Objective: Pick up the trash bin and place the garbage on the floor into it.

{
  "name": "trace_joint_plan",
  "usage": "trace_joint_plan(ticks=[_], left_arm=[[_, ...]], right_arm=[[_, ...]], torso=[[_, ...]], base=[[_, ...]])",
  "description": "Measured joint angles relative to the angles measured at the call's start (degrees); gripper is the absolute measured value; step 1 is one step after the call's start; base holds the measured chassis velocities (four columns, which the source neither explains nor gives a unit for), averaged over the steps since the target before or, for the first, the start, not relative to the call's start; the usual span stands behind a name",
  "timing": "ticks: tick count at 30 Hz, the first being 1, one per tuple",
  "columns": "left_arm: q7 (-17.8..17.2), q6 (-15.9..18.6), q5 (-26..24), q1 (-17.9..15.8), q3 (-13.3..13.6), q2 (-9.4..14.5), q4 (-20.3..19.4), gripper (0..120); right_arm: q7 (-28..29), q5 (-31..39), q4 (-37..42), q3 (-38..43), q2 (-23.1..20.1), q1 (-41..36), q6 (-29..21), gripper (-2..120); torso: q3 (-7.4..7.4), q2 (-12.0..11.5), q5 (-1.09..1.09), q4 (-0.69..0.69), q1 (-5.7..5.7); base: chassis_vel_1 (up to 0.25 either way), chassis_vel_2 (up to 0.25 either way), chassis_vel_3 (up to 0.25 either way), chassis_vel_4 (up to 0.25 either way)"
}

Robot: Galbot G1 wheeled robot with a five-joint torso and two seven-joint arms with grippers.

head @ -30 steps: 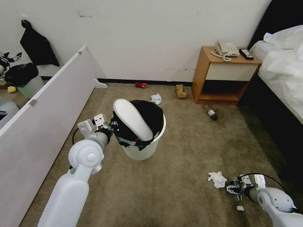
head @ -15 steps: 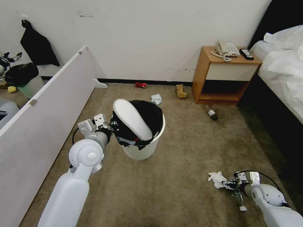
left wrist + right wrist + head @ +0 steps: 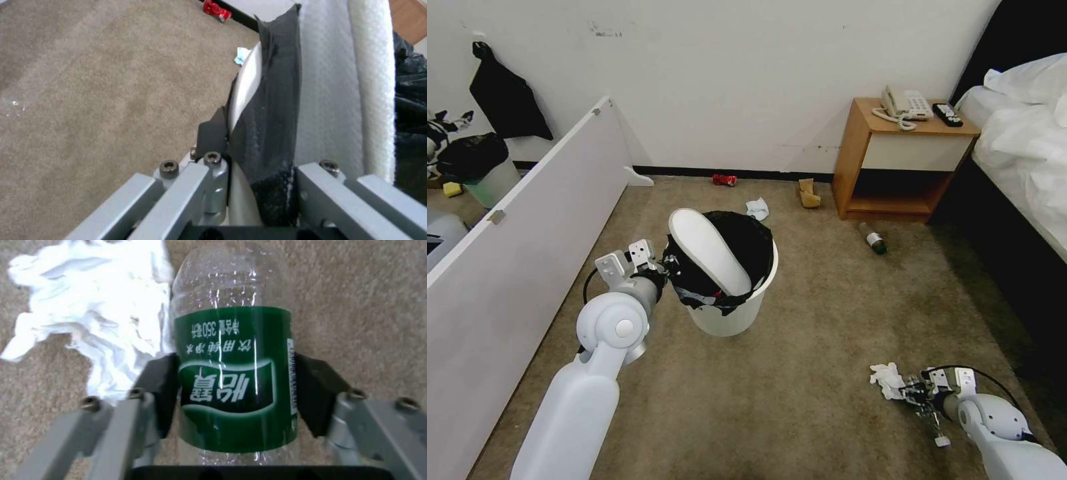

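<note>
Beige carpet (image 3: pixel 800 373) is the floor. Left gripper (image 3: pixel 668 272) pinches the bin (image 3: pixel 730 313) rim near the white panel's edge. Right gripper (image 3: pixel 238 396) straddles a green-labelled bottle (image 3: pixel 233 373) beside a tissue (image 3: pixel 98 320), pads touching its sides; grasping looks underway, then lift binward.

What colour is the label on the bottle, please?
Dark green with white print, on the bottle; clearest in the right wrist view.

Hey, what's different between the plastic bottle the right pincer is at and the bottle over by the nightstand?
The green-label bottle is clear with a green label and sits between the right pincer fingers beside a crumpled tissue. The far bottle looks dark, lies untouched near the nightstand, and has no pincer near it. Both lie on the carpet.
</note>
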Motion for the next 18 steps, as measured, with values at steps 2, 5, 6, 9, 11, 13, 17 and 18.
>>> trace_joint_plan(ticks=[2,5,6,9,11,13,17,18], left_arm=[[0.0,0.0,0.1,0.0,0.0,-0.1,0.0,4],[0.0,0.0,0.2,0.0,0.1,-0.2,0.1,4],[0.0,0.0,0.2,0.0,0.1,-0.2,0.1,4],[0.0,-0.1,0.4,0.0,0.2,-0.2,0.1,4],[0.0,-0.1,0.4,0.1,0.3,-0.2,0.1,4],[0.0,-0.1,0.4,0.1,0.3,-0.2,0.1,4],[0.0,-0.1,0.5,0.0,0.3,-0.2,0.1,4],[0.0,-0.1,0.5,0.0,0.3,-0.2,0.1,4]], right_arm=[[-0.2,-0.3,0.0,0.2,-0.1,-0.1,0.2,40],[-0.3,-0.3,0.0,0.3,-0.2,-0.1,0.6,32],[-0.3,-0.3,0.0,0.3,-0.2,-0.1,0.6,32],[-0.3,-0.3,0.0,0.4,-0.3,-0.1,0.8,24],[-0.2,-0.2,0.4,0.7,-0.4,-0.2,1.0,20],[-0.2,0.0,1.1,0.9,-0.7,-0.3,1.0,20],[-0.3,-0.3,2.6,1.5,-1.4,-0.6,1.9,20],[-0.3,-0.3,2.6,1.5,-1.4,-0.6,1.9,20]], torso=[[0.00,0.0,0.00,0.00,0.00],[0.00,0.0,0.00,0.00,0.00],[0.00,0.0,0.00,0.00,0.00],[0.00,0.0,0.00,0.00,0.00],[0.00,0.0,0.02,0.00,0.00],[0.00,0.0,0.02,0.00,0.00],[0.00,0.0,0.02,0.00,0.00],[0.00,0.0,0.02,0.00,0.00]], base=[[0.000,0.000,0.000,0.000],[0.000,0.000,0.000,0.000],[0.000,0.000,0.000,0.000],[0.000,0.000,0.000,0.000],[0.000,0.000,0.000,0.000],[0.000,0.000,0.000,0.000],[0.000,0.000,0.000,0.000],[0.000,0.000,0.000,0.000]])
